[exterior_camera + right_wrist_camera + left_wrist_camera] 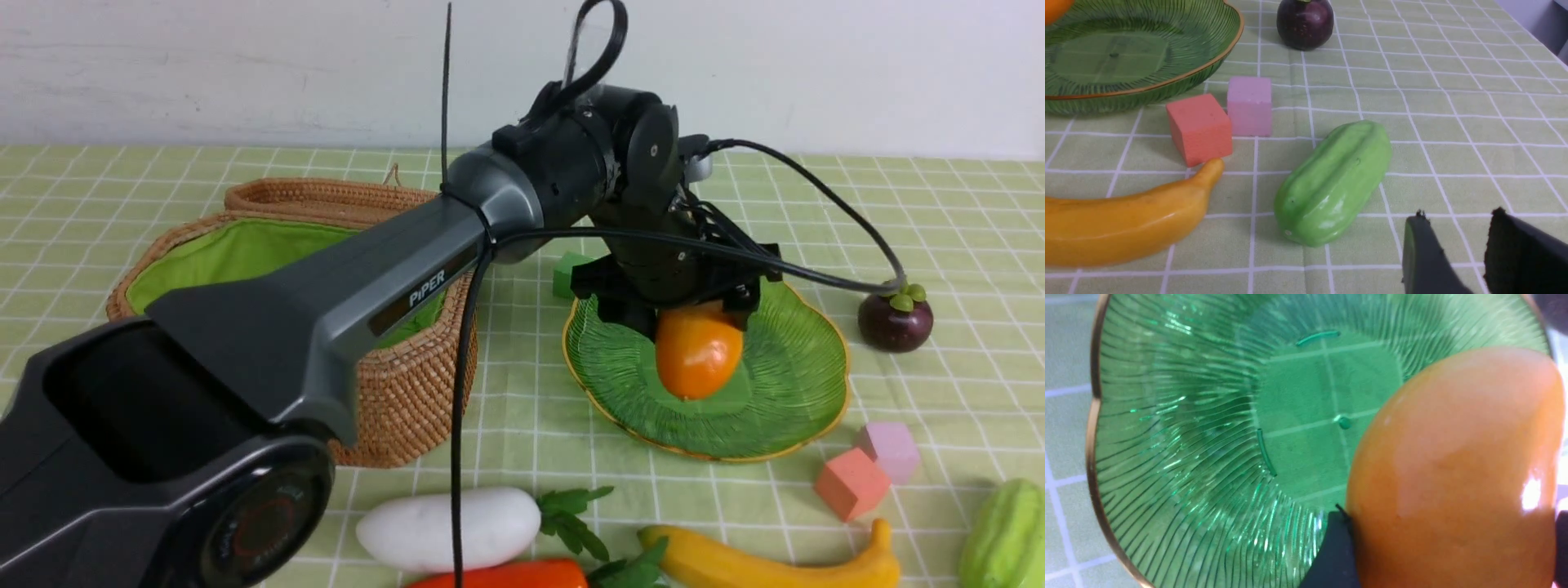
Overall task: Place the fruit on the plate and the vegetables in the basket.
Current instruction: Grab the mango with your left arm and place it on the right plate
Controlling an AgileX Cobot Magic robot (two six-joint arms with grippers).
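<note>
The left claw (695, 320), spread wide with pads against both flanks, holds the mango (700, 359) by its sides, long axis steeply inclined, over the plate (796, 392), within its rim.

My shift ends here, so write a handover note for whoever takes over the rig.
Left gripper: around the mango at the plate; grip or release unclear.
Right gripper: open, empty.
Done: no placement confirmed; basket interior partly hidden, pumpkin not visible.
Left, all on the cloth: banana and mangosteen to plate; radish, carrot and gourd to basket. Confirm mango's release.
</note>
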